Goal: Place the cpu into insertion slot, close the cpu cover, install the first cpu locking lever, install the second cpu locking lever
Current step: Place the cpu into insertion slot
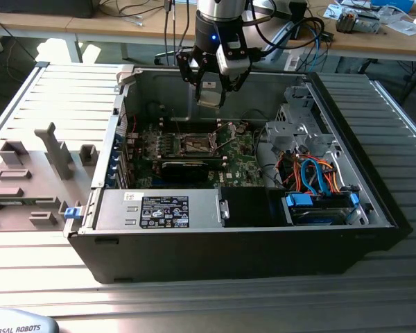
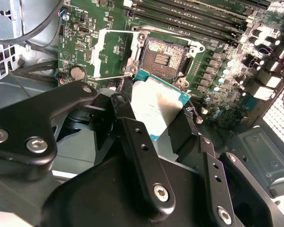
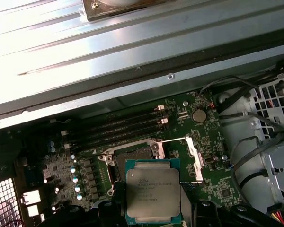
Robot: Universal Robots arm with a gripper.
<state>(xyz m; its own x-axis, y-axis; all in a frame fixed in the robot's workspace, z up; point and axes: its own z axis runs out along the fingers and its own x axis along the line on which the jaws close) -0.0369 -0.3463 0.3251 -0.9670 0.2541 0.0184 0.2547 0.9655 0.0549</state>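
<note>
My gripper (image 1: 209,92) hangs over the open computer case, shut on the cpu (image 1: 209,95), a small flat square chip. In both wrist views the cpu (image 2: 154,106) (image 3: 153,191) sits between the black fingers (image 2: 123,111), its metal top facing the first wrist camera. It hovers above the insertion slot (image 2: 163,59) (image 3: 132,157), apart from it and partly covering it in the first wrist view. The cpu cover (image 2: 111,52) (image 3: 191,158) stands swung open beside the slot. Two thin wire locking levers (image 2: 114,75) (image 3: 174,140) are raised along the cover's edges.
The slot (image 1: 196,144) lies mid-motherboard, with memory slots (image 3: 118,125) on one side and a black card (image 1: 187,168) in front. A labelled power supply (image 1: 163,209), drive cage (image 1: 301,125) and orange and blue cables (image 1: 315,173) crowd the case. Grey fixtures (image 1: 28,177) stand at the exterior view's left.
</note>
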